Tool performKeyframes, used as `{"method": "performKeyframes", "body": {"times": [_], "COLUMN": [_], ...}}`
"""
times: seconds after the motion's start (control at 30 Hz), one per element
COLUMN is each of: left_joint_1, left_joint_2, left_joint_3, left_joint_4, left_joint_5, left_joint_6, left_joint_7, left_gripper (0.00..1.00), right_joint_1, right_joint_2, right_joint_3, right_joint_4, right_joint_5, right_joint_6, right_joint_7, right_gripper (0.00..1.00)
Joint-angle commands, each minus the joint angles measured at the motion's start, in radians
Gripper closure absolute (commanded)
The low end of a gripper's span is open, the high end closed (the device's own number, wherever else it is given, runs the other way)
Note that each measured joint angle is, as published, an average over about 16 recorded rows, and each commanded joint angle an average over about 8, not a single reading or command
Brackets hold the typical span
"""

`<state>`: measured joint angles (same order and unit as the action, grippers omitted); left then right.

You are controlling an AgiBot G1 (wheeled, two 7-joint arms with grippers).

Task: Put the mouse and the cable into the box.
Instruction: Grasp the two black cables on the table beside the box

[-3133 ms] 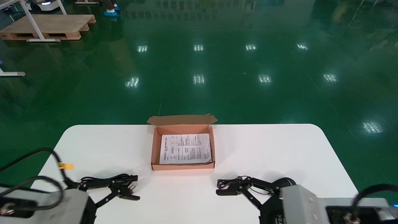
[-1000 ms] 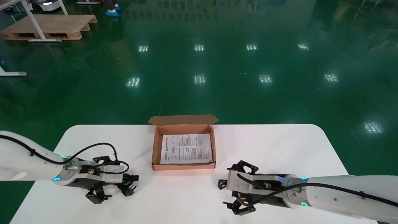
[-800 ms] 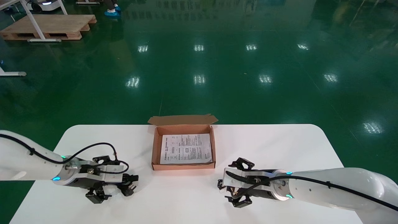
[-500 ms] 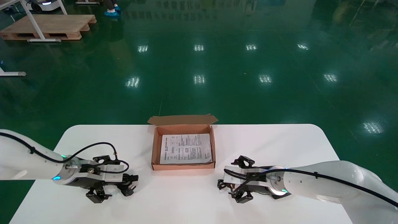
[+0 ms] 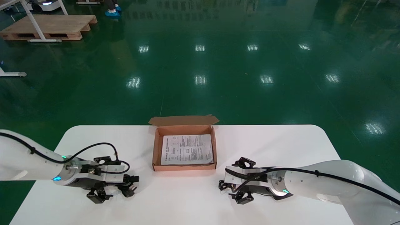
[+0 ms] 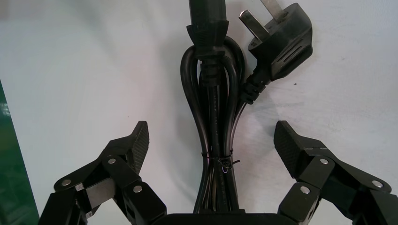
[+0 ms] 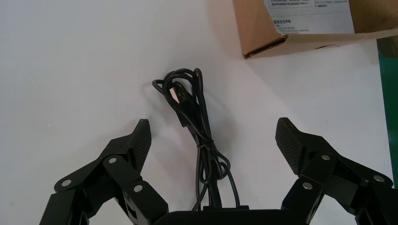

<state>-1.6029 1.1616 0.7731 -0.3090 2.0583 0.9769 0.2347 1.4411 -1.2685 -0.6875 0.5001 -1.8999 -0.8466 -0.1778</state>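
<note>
A black power cable (image 6: 216, 117), bundled with a tie, lies on the white table with its plug (image 6: 277, 42) beyond my left gripper (image 6: 213, 140). That gripper (image 5: 114, 182) is open and straddles the bundle at front left. My right gripper (image 7: 211, 136) is open over the mouse's thin coiled cable (image 7: 199, 126), whose USB plug (image 7: 178, 93) points to the left, past the box's front side. In the head view this gripper (image 5: 232, 182) hovers right of the box's front corner, with the coil's end (image 5: 222, 185) showing. The mouse itself is hidden under the right arm.
The open cardboard box (image 5: 184, 167) sits mid-table with a printed sheet (image 5: 186, 149) flat inside and its lid flap (image 5: 182, 120) folded back. Its corner (image 7: 263, 33) shows in the right wrist view. White table (image 5: 281, 147) stretches bare behind both arms.
Both arms swung in over their cables since the earliest frame. In the last second the right gripper held still over the thin cable; the left stayed put.
</note>
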Motion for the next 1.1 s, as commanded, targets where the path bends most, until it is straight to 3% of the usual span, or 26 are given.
{"method": "performKeyframes", "body": {"times": [0.03, 1.1], "left_joint_1": [0.000, 0.002], "left_joint_2": [0.000, -0.002], "left_joint_3": [0.000, 0.000], "left_joint_4": [-0.001, -0.006], "left_joint_5": [0.000, 0.000], "left_joint_6": [0.000, 0.002], "left_joint_7": [0.000, -0.002], "left_gripper": [1.00, 1.00], "right_joint_1": [-0.002, -0.008], "right_joint_2": [0.002, 0.010], "right_joint_3": [0.000, -0.001], "right_joint_4": [0.006, 0.028], "right_joint_5": [0.000, -0.002], "right_joint_6": [-0.001, -0.006], "right_joint_7": [0.002, 0.008], "right_gripper": [1.00, 1.00]}}
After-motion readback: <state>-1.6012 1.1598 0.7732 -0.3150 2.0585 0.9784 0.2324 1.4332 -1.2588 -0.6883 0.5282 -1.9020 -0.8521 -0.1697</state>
